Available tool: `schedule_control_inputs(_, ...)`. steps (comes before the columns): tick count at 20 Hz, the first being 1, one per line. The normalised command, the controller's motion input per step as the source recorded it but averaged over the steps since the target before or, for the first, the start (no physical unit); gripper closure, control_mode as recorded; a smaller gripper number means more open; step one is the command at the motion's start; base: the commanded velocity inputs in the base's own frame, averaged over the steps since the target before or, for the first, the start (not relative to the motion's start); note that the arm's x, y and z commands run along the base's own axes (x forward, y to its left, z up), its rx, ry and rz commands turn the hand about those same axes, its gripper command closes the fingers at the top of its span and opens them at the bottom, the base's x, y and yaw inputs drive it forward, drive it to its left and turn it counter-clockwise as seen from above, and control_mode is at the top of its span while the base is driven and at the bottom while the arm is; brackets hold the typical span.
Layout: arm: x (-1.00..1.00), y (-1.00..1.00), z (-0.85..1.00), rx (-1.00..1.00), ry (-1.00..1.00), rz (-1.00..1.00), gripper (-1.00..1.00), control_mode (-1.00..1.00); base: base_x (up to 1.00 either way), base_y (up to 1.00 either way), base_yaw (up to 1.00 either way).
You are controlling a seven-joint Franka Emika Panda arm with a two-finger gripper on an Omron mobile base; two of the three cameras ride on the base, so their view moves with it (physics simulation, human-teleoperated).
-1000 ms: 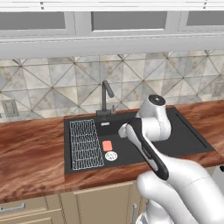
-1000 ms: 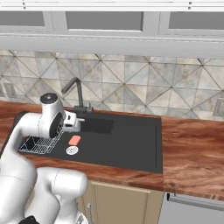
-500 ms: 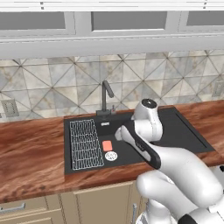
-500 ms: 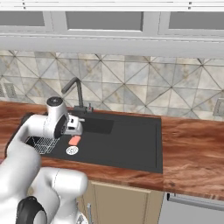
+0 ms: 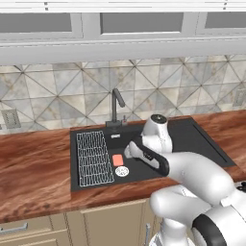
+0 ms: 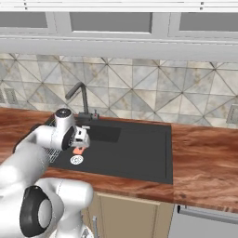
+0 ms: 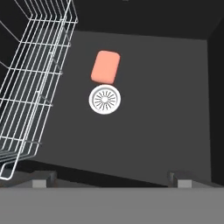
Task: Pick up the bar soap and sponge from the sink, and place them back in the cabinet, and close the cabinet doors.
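The bar soap point(image 7: 105, 67) lies flat on the sink point(image 7: 166, 113) floor, upper centre, touching the drain point(image 7: 104, 99); likely hard and slick, so the empty, open gripper point(image 7: 110, 178) should pinch its narrower sides.

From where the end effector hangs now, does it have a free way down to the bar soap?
Probably yes. The end effector hangs open over the sink, and the bar soap lies bare on the basin floor, touching the drain, with the wire rack off to one side.

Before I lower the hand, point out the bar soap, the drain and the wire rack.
bar soap point(image 7: 105, 66), hand view, middle of its top face
drain point(image 7: 105, 99), hand view, its centre
wire rack point(image 5: 93, 158), left base view, middle of the grid
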Motion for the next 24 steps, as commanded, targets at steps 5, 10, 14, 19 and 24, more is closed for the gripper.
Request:
schedule_control_inputs(5, 0.17, 0.00, -0.24, 0.00, 0.02, 0.00, -1.00, -1.00, 0.00, 0.00, 0.00)
schedule_control_inputs(10, 0.24, 0.00, -0.25, 0.00, 0.00, 0.02, -1.00, -1.00, 0.00, 0.00, 0.00)
schedule_control_inputs(14, 0.30, 0.00, -0.18, 0.00, 0.00, 0.01, -1.00, -1.00, 0.00, 0.00, 0.00)
schedule_control_inputs(19, 0.33, 0.02, -0.10, 0.00, 0.00, 0.01, -1.00, -1.00, 0.00, 0.00, 0.00)
schedule_control_inputs(24, 0.34, 0.10, -0.16, 0.00, 0.00, 0.01, -1.00, -1.00, 0.00, 0.00, 0.00)
